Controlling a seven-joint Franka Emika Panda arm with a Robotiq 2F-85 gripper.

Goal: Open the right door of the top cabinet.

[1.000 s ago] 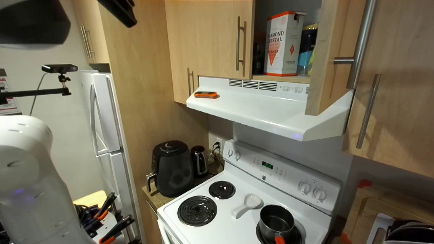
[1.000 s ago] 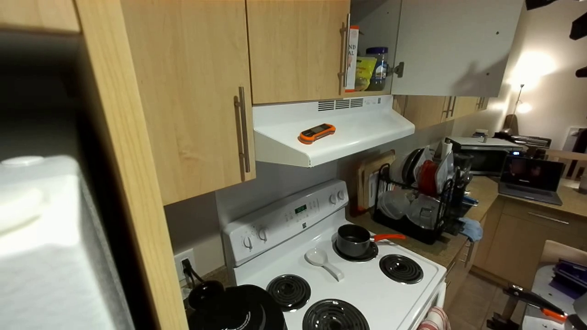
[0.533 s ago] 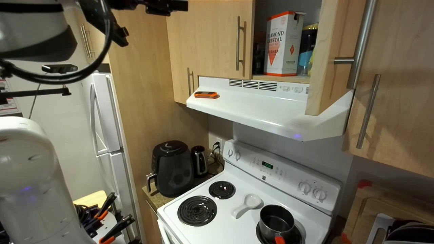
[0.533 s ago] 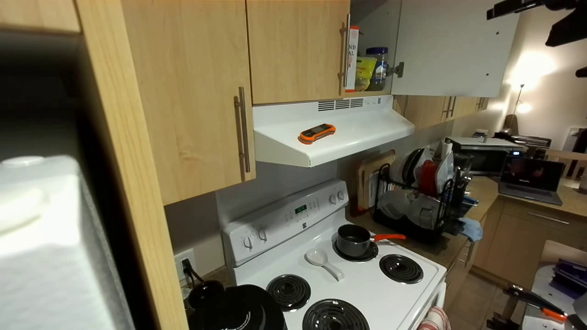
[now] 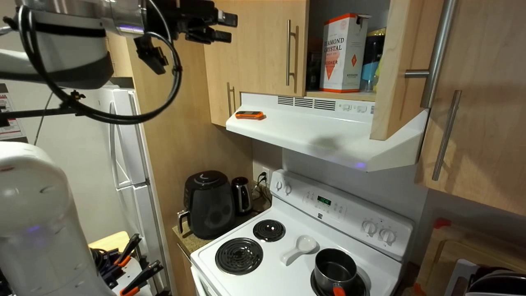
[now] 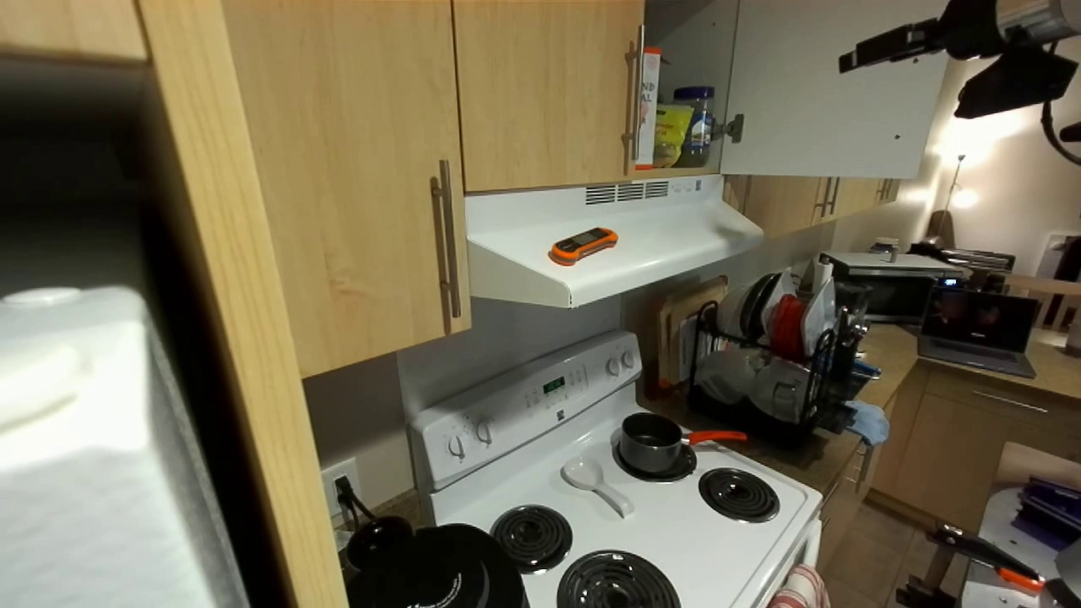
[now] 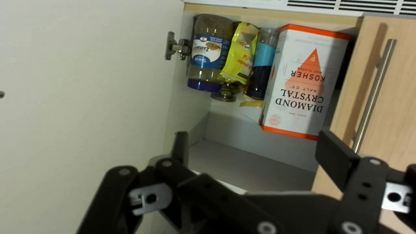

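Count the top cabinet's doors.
2: in both exterior views, the left door, closed, left of the salt box; the right door, standing open, right of it. Their tops are cropped.

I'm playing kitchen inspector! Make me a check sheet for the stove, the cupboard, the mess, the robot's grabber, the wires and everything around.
Surface: white stovetop with coil burners.
Job's things: right door of the top cabinet swung open; left door shut; salt box and zaatar jar inside.
Clutter: dark pot and white spoon-shaped rest on the stovetop; orange gadget on the range hood.
Gripper: open, holding nothing.
Cables: black cables hang in a loop from the robot arm; black plug in the wall outlet.
Surroundings: black air fryer, white fridge, dish rack, laptop.
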